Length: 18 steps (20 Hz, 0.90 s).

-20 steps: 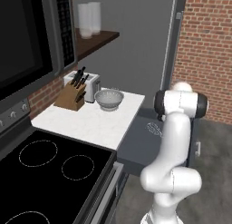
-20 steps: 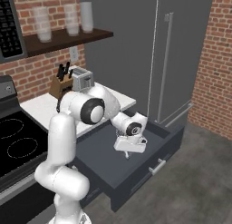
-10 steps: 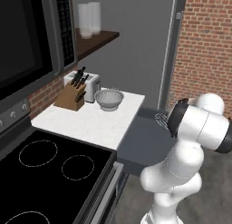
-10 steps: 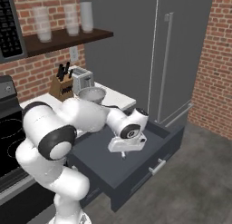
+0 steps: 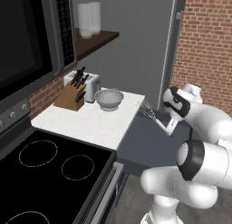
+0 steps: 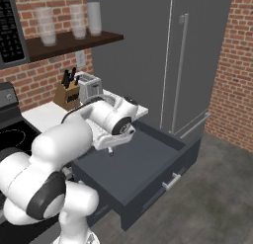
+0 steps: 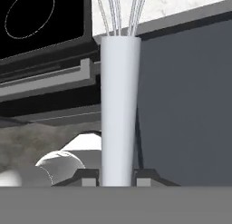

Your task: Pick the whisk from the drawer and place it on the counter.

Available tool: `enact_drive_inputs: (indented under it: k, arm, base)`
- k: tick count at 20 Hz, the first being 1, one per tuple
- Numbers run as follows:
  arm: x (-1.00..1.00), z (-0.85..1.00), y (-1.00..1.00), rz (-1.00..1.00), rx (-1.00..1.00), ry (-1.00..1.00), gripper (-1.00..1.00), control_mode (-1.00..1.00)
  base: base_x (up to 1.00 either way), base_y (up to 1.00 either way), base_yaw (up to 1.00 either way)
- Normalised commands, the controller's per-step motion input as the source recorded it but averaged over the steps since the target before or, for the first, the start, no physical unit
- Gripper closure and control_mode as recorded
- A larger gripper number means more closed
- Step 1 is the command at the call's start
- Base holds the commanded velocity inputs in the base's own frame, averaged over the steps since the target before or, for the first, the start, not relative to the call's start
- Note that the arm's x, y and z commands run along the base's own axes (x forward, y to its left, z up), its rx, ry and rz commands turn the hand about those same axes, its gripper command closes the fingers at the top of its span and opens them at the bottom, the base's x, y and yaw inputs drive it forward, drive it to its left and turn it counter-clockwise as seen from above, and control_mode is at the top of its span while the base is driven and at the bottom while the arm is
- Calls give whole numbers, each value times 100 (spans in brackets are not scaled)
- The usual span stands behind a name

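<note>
My tool (image 7: 117, 177) is closed on the handle of the whisk (image 5: 153, 116), held clear above the open drawer (image 6: 143, 161) so its wires miss the rim. Left of it lies the surface (image 5: 97, 123), with bowl (image 5: 108, 99) at its far end.
</note>
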Motion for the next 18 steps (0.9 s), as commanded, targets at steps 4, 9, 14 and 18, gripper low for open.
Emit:
enact_drive_inputs:
  k: [4, 9, 14, 18]
  arm:
    - [38, 96, 100, 34, 11, 0, 100, -100]
    - [44, 41, 94, 29, 13, 0, 100, -100]
    - [59, -51, 61, 8, 7, 0, 100, -100]
    - [79, -62, 71, 0, 3, 0, 100, -100]
  base:
    - [0, 0, 0]
    - [0, 0, 0]
    - [0, 0, 0]
    - [0, 0, 0]
